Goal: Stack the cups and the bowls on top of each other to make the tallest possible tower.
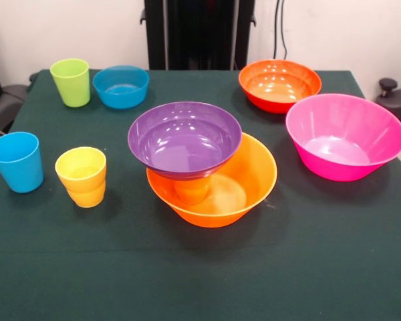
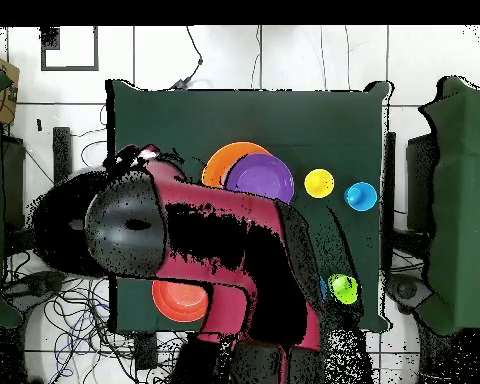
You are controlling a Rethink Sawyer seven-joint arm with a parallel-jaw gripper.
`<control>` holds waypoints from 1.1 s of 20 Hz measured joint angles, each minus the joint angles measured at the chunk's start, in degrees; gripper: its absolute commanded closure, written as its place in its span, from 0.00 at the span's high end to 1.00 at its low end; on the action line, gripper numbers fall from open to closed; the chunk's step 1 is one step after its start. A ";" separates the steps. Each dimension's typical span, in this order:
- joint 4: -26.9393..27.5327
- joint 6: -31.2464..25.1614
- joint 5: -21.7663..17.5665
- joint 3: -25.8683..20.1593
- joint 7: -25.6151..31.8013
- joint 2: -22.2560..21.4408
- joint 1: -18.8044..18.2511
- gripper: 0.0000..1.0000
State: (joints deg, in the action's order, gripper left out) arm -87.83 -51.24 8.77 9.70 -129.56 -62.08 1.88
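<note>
cups lime (image 1: 71, 81), blue (image 1: 17, 161), yellow (image 1: 81, 176) | bowls purple (image 1: 184, 139), orange (image 1: 244, 184), pink (image 1: 345, 136) | cloth dark green (image 1: 200, 274)

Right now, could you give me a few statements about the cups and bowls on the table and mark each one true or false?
1. The purple bowl rests on an orange cup that stands inside the wide orange bowl. True.
2. The yellow cup is stacked inside the blue cup. False: they stand side by side, apart, on the green tablecloth.
3. The pink bowl holds nothing. True.
4. The lime green cup lies on its side. False: it stands upright beside the small blue bowl.
5. The red-orange bowl tops the tower. False: it sits alone on the cloth.
</note>
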 measured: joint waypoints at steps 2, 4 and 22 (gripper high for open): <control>0.00 0.00 0.89 0.53 -2.40 0.00 1.36 1.00; 0.00 -0.02 1.75 1.03 -4.93 0.01 2.59 1.00; -0.02 -7.73 4.23 4.53 -13.03 -2.29 8.08 1.00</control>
State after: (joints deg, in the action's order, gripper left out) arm -87.85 -58.97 13.00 14.23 -142.58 -64.37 9.96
